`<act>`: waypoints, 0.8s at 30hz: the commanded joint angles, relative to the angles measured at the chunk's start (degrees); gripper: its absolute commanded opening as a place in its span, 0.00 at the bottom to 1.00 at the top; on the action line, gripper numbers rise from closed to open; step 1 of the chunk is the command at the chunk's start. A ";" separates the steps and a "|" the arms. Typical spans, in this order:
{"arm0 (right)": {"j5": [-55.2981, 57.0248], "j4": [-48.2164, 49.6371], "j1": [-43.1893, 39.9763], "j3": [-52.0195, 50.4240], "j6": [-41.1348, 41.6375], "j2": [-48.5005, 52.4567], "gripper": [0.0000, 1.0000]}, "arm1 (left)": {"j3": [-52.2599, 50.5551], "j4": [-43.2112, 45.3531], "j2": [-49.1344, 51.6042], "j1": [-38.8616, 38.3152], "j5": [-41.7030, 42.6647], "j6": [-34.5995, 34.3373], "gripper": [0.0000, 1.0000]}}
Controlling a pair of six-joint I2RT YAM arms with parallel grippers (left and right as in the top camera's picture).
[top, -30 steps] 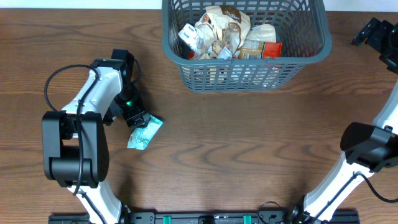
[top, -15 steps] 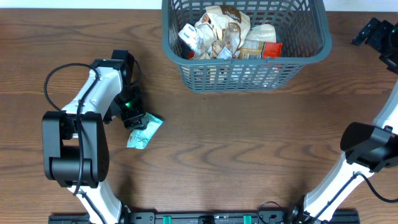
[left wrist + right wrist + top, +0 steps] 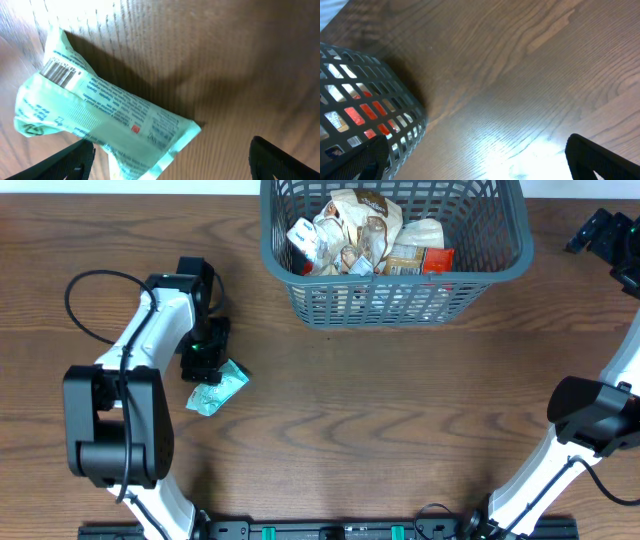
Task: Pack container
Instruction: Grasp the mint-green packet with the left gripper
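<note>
Large dark grey-blue lattice-sided plastic basket (image 3: 400, 308) at the far table edge, several snack packets (image 3: 360, 230) inside. Left gripper (image 3: 205, 368) low over a pale green crinkly plastic packet (image 3: 218, 388) on the brown wooden table (image 3: 400, 430), jaws spread wide, not lined up to pinch it. Right gripper (image 3: 600, 235) off beyond the basket's right end, seemingly wide too, out of the way.

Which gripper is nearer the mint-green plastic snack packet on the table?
Left. The left gripper is right above the mint-green plastic snack packet, fingers open. The right gripper is far off to the right, beyond the grey-blue lattice plastic basket.
</note>
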 commanded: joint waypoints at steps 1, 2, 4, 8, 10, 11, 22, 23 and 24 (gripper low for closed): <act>-0.39 -0.13 0.28 -0.26 -0.04 -0.57 0.99 | 1.90 -0.74 -3.37 0.02 -1.73 5.53 0.87; -0.39 -0.13 0.28 -0.26 -0.04 -0.57 0.99 | 1.90 -0.72 -4.07 -0.09 -1.75 5.79 0.87; -0.39 -0.13 0.28 -0.26 -0.04 -0.57 0.99 | 1.90 -0.52 -5.38 -0.28 -1.73 6.60 0.87; -0.39 -0.13 0.28 -0.26 -0.04 -0.57 0.99 | 1.95 -0.59 -9.05 -1.49 -0.74 9.94 0.87; -0.39 -0.13 0.28 -0.26 -0.04 -0.57 0.99 | 1.95 -0.79 -11.02 -2.32 0.04 13.79 0.86; -0.39 -0.13 0.28 -0.26 -0.04 -0.57 0.99 | 1.95 -1.11 -12.24 -2.80 -0.02 16.65 0.87; -0.37 -0.13 0.28 -0.26 -0.04 -0.57 0.99 | 1.38 -8.63 -18.25 -2.91 -12.20 73.99 0.87; -0.39 -0.13 0.28 -0.26 -0.04 -0.57 0.99 | 0.96 -8.92 -18.14 -2.91 -15.58 74.97 0.87; -0.39 -0.13 0.28 -0.26 -0.04 -0.57 0.99 | 0.46 -8.98 -18.08 -2.91 -18.82 75.19 0.87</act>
